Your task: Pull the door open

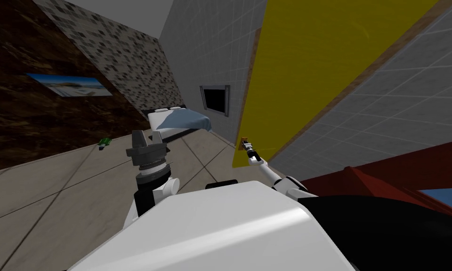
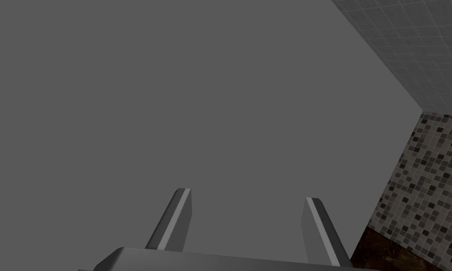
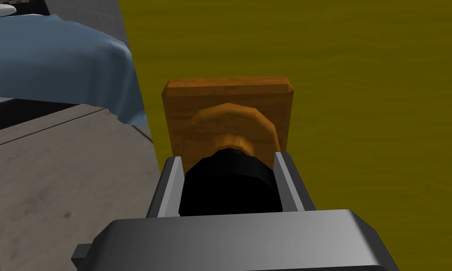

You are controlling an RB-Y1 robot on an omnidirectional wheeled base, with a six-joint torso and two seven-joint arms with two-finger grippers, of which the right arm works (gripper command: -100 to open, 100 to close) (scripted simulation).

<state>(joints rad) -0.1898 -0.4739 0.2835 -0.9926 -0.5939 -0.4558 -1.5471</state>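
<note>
Two fingers of the right gripper clamp the dark knob near the edge of the yellow door, at 1 o'clock; stiff, probably heavy, best pulled from here; left gripper idles open.

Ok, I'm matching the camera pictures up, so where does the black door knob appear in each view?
Head view: black knob, small, at the yellow door's edge, in the right gripper.
Right wrist view: knob at centre, clamped between the right gripper's fingers, in front of its wooden plate.
Left wrist view: the left gripper, fingers apart.
Shared landmark: the yellow door.
</note>
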